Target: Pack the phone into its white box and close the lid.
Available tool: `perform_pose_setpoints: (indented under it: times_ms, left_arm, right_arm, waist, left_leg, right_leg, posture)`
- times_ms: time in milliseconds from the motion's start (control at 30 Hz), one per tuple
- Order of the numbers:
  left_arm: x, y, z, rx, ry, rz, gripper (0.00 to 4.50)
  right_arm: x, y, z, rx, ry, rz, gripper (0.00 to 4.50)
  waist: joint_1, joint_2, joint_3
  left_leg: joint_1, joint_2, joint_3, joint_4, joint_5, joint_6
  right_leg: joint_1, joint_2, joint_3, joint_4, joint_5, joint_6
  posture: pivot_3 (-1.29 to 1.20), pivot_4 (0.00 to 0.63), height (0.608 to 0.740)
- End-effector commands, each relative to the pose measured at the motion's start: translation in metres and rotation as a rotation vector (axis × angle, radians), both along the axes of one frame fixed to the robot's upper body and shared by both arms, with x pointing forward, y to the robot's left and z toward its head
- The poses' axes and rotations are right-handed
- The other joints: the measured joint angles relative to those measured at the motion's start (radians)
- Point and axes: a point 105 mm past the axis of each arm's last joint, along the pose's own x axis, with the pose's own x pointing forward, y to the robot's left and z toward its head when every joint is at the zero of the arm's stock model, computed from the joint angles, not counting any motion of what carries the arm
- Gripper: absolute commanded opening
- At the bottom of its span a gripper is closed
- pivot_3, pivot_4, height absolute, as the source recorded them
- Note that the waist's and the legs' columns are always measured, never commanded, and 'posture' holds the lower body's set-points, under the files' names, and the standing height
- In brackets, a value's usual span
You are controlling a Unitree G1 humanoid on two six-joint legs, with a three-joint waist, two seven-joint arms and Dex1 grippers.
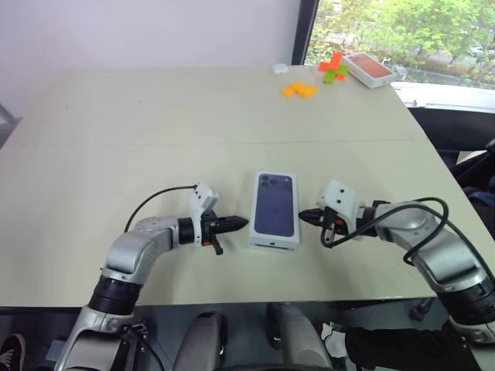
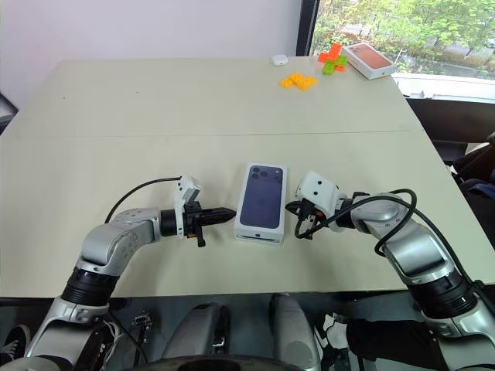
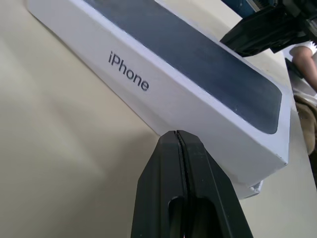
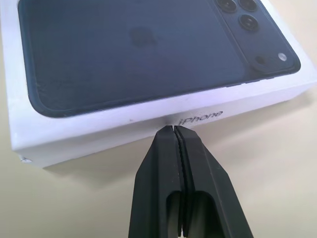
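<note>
Both jaws are pressed tight shut, holding nothing; left gripper and right gripper point at the white cardboard lid with its printed dark blue phone, lying between them on the pale table.

The lid sits on the table, between the left gripper and right gripper.

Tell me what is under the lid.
The lid sits closed on the white box, whose bottom edge peeks out at one corner. Whatever is inside is covered, so the phone cannot be seen.
</note>
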Motion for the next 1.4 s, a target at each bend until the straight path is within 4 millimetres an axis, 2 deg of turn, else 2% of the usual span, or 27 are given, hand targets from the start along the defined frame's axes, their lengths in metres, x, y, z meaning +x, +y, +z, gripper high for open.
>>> perform_pose_setpoints:
  times_ms: [33,333,533,667,767,867,1000,1167,1400]
  left_arm:
    - [-0.001,0.001,0.01,-0.024,-0.027,0.0,0.0]
    - [-0.009,0.002,0.011,-0.021,-0.014,-0.012,0.0]
    - [-0.012,0.007,0.005,-0.033,0.022,0.011,0.0]
    - [-0.017,0.001,0.006,-0.029,0.016,-0.009,0.0]
    - [-0.014,0.001,0.01,-0.028,-0.001,0.005,0.0]
    - [-0.003,0.011,0.016,-0.052,-0.033,0.076,0.0]
    - [-0.002,0.016,0.025,-0.128,-0.02,0.093,0.0]
    - [-0.008,-0.003,0.012,-0.125,0.004,0.073,0.0]
    - [-0.017,-0.013,0.002,-0.12,0.031,0.039,0.0]
  right_arm:
    - [-0.002,0.001,0.009,-0.036,-0.057,0.04,0.04]
    - [-0.026,0.009,0.005,-0.035,0.021,0.133,0.04]
    - [-0.033,0.011,-0.001,-0.039,0.05,0.156,0.04]
    - [-0.028,0.01,-0.001,-0.049,0.025,0.139,0.04]
    - [-0.027,0.006,-0.004,-0.083,0.023,0.141,0.04]
    - [-0.026,0.005,-0.005,-0.083,0.028,0.131,0.04]
    - [-0.022,0.002,-0.005,-0.075,0.025,0.107,0.04]
    - [-0.017,0.006,-0.001,-0.058,0.009,0.097,0.04]
    - [-0.018,0.008,0.0,-0.049,0.012,0.095,0.04]
  waist:
    - [0.0,0.0,0.0]
    - [0.0,0.0,0.0]
    - [0.0,0.0,0.0]
    - [0.0,0.0,0.0]
    - [0.002,0.0,0.0]
    - [0.001,0.0,0.0]
    - [-0.001,0.0,0.0]
    - [0.001,0.0,0.0]
    - [0.001,0.0,0.0]
  left_leg:
    - [0.0,0.0,0.0,0.0,0.0,0.0]
    - [0.0,0.0,0.0,0.0,0.0,0.0]
    - [0.001,0.0,0.0,0.001,0.0,0.0]
    - [0.001,0.0,0.0,0.001,0.0,0.0]
    - [0.001,0.0,0.0,0.001,0.001,-0.001]
    - [0.001,0.0,0.0,0.001,0.001,-0.001]
    - [0.001,0.0,0.0,0.001,0.001,-0.001]
    - [0.001,0.0,0.0,0.001,0.001,-0.002]
    - [0.001,0.0,0.0,0.002,0.001,-0.002]
  right_leg:
    - [0.0,0.0,0.0,0.0,0.0,0.0]
    - [0.0,0.0,0.0,0.0,0.0,0.0]
    - [0.001,0.0,0.0,0.001,0.0,0.0]
    - [0.0,0.0,0.0,0.001,0.0,0.0]
    - [0.001,0.0,0.0,0.002,0.0,0.0]
    - [0.001,0.0,0.0,0.002,0.0,0.0]
    - [0.0,0.0,0.0,0.002,0.0,0.0]
    - [0.001,0.0,0.0,0.003,0.0,0.0]
    - [0.001,0.0,0.0,0.004,0.0,0.0]
  posture:
    - [0.0,0.15,0.74]
    - [0.0,0.15,0.74]
    - [0.0,0.15,0.74]
    - [0.0,0.15,0.74]
    - [0.0,0.15,0.74]
    - [0.0,0.15,0.74]
    - [0.0,0.15,0.74]
    - [0.0,0.15,0.74]
    - [0.0,0.15,0.74]
